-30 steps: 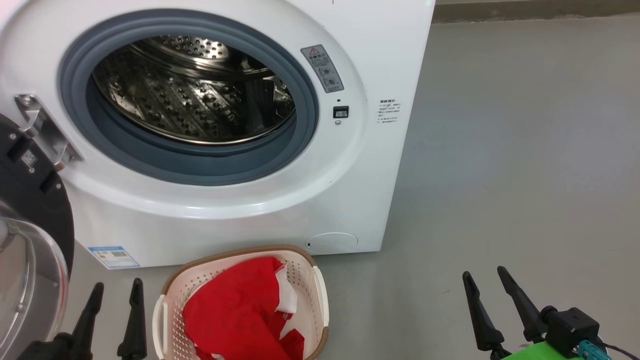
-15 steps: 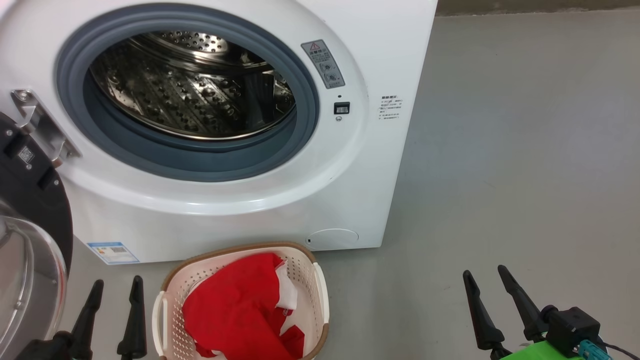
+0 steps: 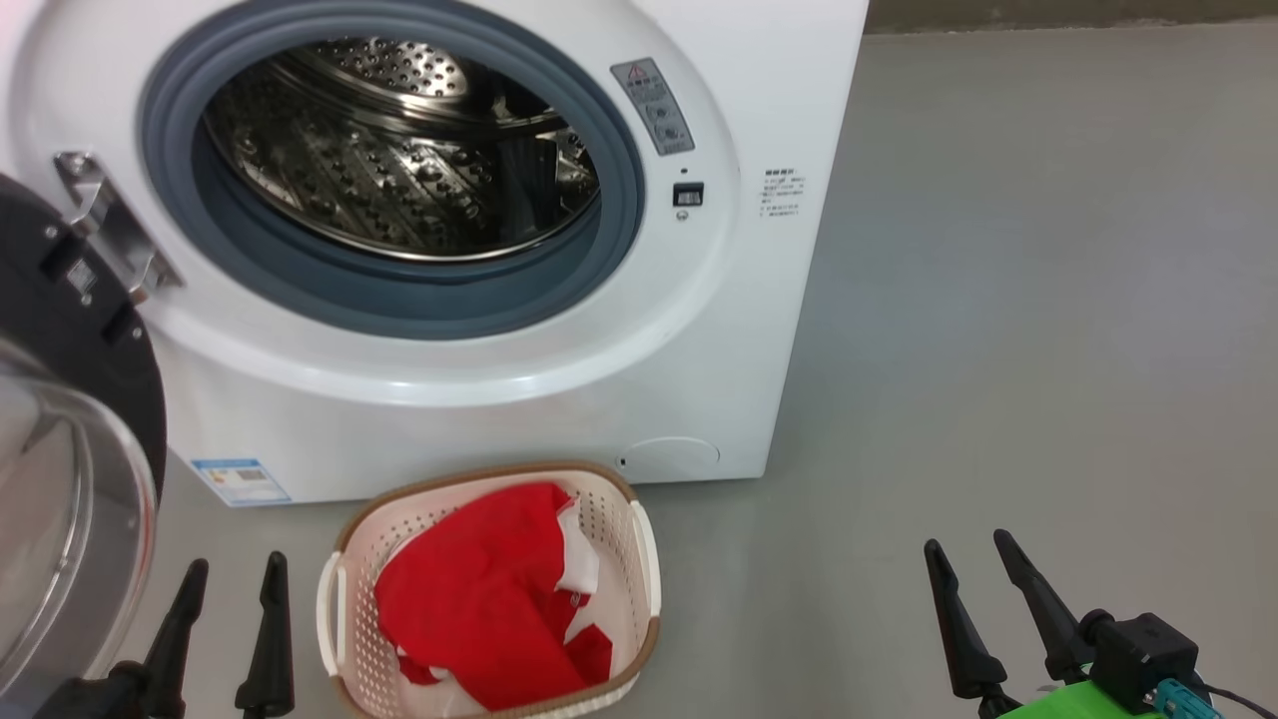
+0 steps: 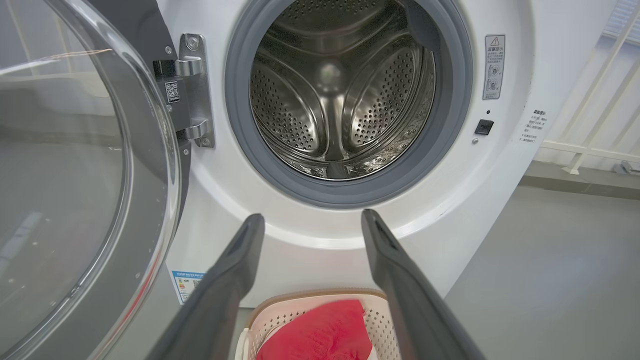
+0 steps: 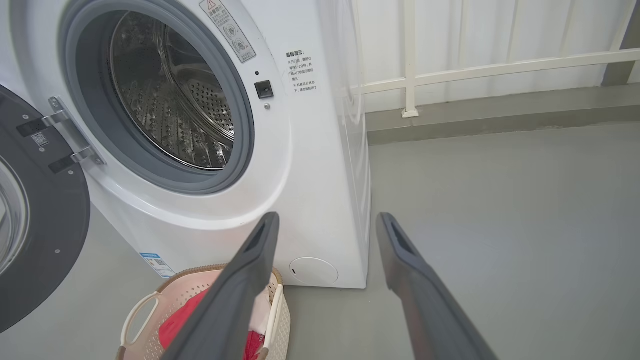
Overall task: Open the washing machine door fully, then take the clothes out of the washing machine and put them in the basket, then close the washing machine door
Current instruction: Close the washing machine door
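Note:
The white washing machine (image 3: 699,330) stands with its drum (image 3: 399,170) showing bare steel. Its door (image 3: 70,330) hangs swung wide on the left, black rim and glass bowl facing me; the left wrist view has the door (image 4: 75,165) close on its left. On the floor in front sits the cream basket (image 3: 644,559) with red clothes (image 3: 479,599) inside. My left gripper (image 3: 235,564) is open, high above the floor, left of the basket in the head picture. My right gripper (image 3: 968,544) is open over bare floor, well right of the basket. Nothing sits between either pair of fingers.
Grey floor (image 3: 1048,350) stretches to the right of the machine. A white railing (image 5: 475,67) and wall run behind it in the right wrist view. The hinge bracket (image 3: 110,230) sticks out at the machine's left front.
The whole head picture has shifted: machine and basket sit slightly higher and further right than a second ago, so the camera moved. Both grippers keep their places in that picture and stay open.

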Motion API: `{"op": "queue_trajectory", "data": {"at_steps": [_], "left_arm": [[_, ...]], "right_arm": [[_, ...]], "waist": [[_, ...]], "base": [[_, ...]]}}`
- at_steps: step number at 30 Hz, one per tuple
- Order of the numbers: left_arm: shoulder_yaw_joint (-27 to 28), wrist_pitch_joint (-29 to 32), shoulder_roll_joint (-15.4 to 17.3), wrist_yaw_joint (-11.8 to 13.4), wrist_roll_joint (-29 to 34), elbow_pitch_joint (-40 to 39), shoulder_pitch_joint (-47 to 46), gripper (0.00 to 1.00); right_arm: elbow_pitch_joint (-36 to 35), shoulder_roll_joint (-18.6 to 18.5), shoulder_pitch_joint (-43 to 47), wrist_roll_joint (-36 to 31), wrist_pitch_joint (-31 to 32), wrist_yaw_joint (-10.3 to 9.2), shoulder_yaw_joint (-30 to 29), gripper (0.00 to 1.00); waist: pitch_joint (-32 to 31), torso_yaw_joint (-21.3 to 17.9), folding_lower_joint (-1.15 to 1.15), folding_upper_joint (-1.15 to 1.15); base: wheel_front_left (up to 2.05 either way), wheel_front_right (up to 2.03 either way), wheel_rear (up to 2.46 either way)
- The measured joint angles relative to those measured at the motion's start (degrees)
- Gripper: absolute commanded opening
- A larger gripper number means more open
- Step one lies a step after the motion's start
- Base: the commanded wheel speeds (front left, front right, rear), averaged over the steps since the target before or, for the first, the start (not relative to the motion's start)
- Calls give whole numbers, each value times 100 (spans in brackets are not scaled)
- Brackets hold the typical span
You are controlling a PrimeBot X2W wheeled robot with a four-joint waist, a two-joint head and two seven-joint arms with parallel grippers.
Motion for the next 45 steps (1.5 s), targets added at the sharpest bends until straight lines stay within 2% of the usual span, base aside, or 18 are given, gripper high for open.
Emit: {"op": "queue_trajectory", "data": {"at_steps": [12, 29, 45], "left_arm": [[-102, 0, 9, 0, -127, -18, 4, 100], [-79, 0, -4, 0, -140, -33, 3, 100], [94, 1, -282, 0, -141, 110, 145, 100]], "right_arm": [[3, 4, 1, -1, 0, 0, -7, 100], [10, 4, 0, -22, 0, 0, -3, 100], [240, -115, -202, -42, 1, 0, 487, 100]], "waist": [[1, 53, 0, 0], [31, 181, 0, 0], [-66, 1073, 0, 0]], "base": [[-126, 126, 0], [-6, 6, 0], [0, 0, 0]]}}
